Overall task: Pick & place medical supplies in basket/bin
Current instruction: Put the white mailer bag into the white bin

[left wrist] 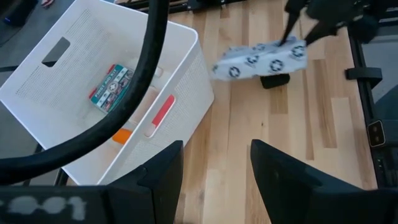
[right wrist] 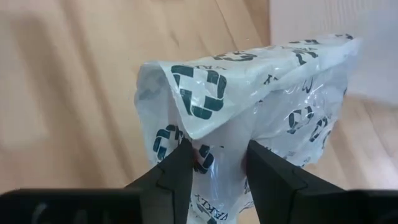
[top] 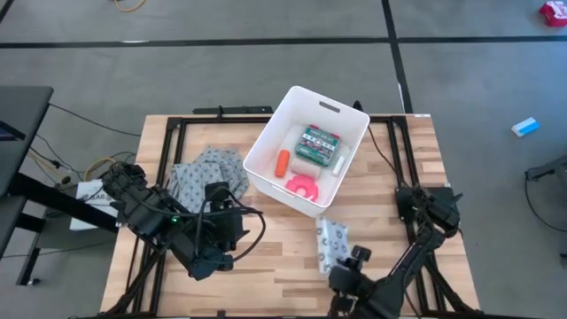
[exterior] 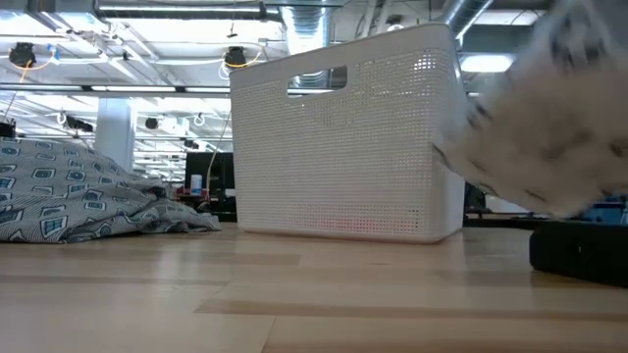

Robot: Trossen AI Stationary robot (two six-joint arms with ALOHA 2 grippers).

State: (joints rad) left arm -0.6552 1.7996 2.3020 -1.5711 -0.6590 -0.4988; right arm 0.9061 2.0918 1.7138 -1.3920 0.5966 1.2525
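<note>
The right gripper (right wrist: 216, 163) is pinching the clear packet (top: 331, 243) beside the white tub (top: 262, 142). The limp film is sagging and could slip free or snag the rim. The left gripper (left wrist: 215, 163) is waiting, fingers spread.

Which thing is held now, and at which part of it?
The right claw holds the clear spotted packet by one end, pinched between its fingers. The left claw is open and holds nothing.
</note>
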